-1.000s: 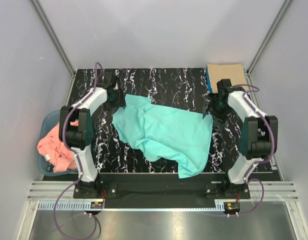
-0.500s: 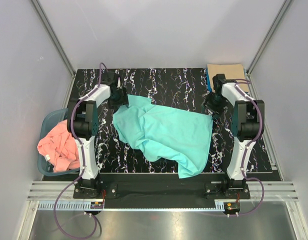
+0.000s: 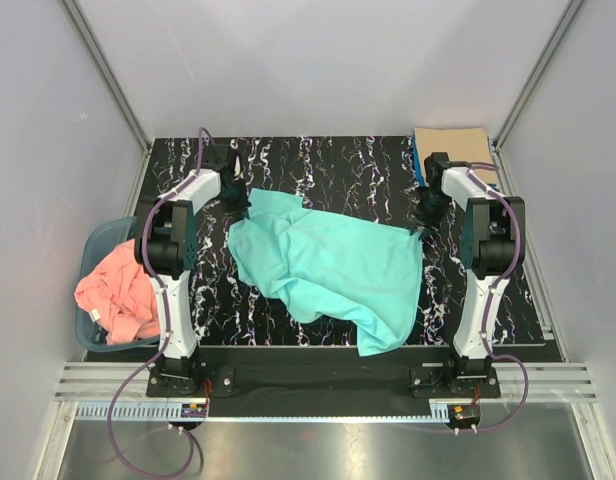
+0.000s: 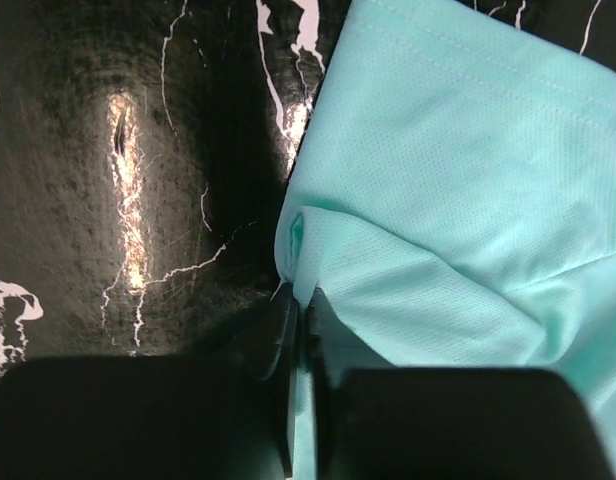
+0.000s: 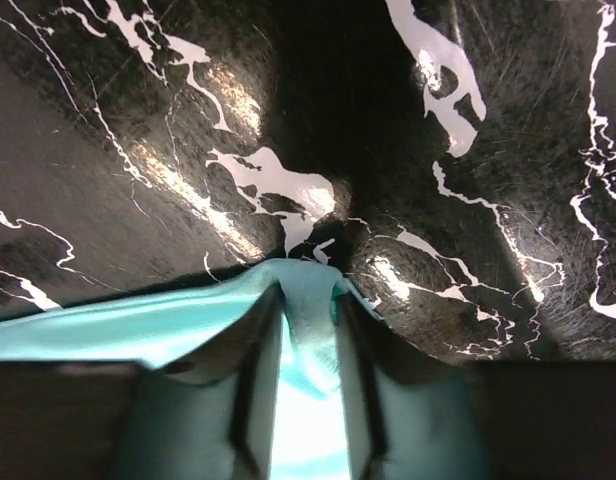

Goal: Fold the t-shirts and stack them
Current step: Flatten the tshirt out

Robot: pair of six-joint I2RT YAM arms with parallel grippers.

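A turquoise-green t-shirt (image 3: 328,265) lies crumpled and spread across the middle of the black marbled table. At its far left corner, my left gripper (image 3: 235,203) is shut on the hem; the left wrist view shows the cloth (image 4: 458,170) pinched thin between the fingertips (image 4: 300,298). My right gripper (image 3: 424,222) is at the far right corner. In the right wrist view a fold of the cloth (image 5: 108,325) fills the gap between its fingers (image 5: 308,295). A salmon pink t-shirt (image 3: 113,295) sits bunched in the basket. A folded tan-beige t-shirt (image 3: 453,142) lies at the back right on a blue one (image 3: 418,165).
The blue-grey plastic basket (image 3: 96,240) hangs off the table's left edge beside the left arm. The folded stack sits just behind the right arm's wrist. Grey walls and metal frame rails close in the table on three sides.
The left gripper has closed on the turquoise t-shirt's far left corner; the right is still closing on the far right one. The right gripper has shifted slightly nearer, onto the corner; the left has stayed in place. The shirt itself has barely moved.
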